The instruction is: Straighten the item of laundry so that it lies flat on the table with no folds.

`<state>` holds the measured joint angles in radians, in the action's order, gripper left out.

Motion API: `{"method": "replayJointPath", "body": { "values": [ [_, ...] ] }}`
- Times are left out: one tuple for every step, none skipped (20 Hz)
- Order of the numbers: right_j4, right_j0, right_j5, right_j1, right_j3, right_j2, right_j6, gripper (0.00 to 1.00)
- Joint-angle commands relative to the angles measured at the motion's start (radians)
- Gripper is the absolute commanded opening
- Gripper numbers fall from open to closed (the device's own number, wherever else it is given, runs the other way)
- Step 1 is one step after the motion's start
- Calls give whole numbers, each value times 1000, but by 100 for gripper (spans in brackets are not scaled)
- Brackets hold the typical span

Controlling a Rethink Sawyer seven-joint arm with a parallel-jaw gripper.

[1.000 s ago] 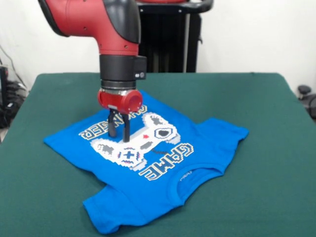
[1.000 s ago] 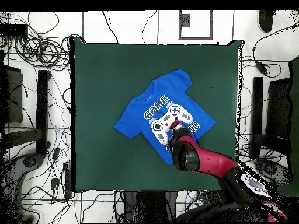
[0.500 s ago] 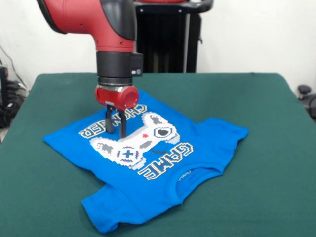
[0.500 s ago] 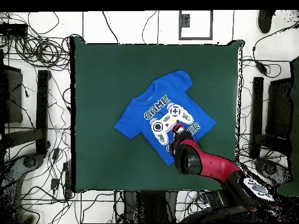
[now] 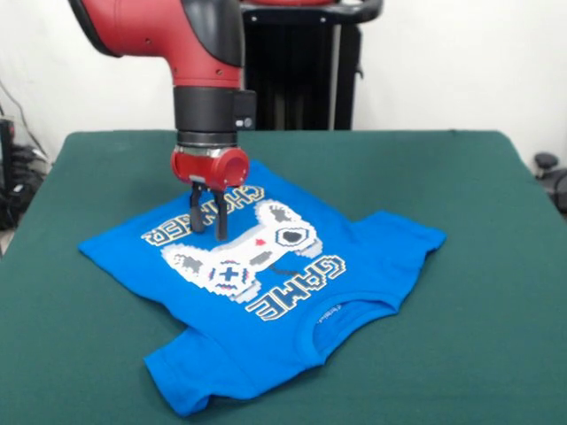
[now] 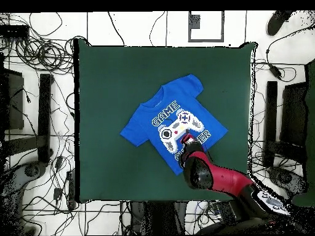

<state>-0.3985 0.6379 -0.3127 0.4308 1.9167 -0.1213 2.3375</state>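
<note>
Gripper [image 5: 208, 227] — fingers nearly fully open, nothing between them — is poised over the shirt's lettering. The blue T-shirt [image 5: 266, 283] lies directly beneath and spreads out around it on the green table [image 5: 478, 292], both sleeves lying flat.

Front camera looks low across the table [image 5: 496, 266] toward the arm — overhead camera straight down; both share it.
</note>
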Motion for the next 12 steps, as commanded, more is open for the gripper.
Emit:
{"method": "replayJointPath", "body": {
  "values": [
    [-43, -22, 43, -152, 103, 45, 87, 100],
    [-40, -29, 34, -157, 102, 49, 89, 100],
    [-40, -26, 34, -162, 100, 45, 91, 100],
    [-36, -32, 24, -168, 98, 49, 94, 100],
    [-34, -35, 15, -175, 96, 52, 96, 100],
    [-34, -34, 11, -181, 93, 51, 96, 100],
    [-34, -34, 6, -186, 92, 51, 96, 100],
    [-30, -37, 1, -188, 91, 55, 97, 100],
    [-30, -37, -3, -193, 90, 56, 97, 100],
    [-31, -35, -7, -197, 87, 56, 96, 100],
    [-33, -30, -7, -201, 85, 53, 93, 100],
    [-34, -28, -9, -205, 83, 51, 92, 100]
  ]
}}
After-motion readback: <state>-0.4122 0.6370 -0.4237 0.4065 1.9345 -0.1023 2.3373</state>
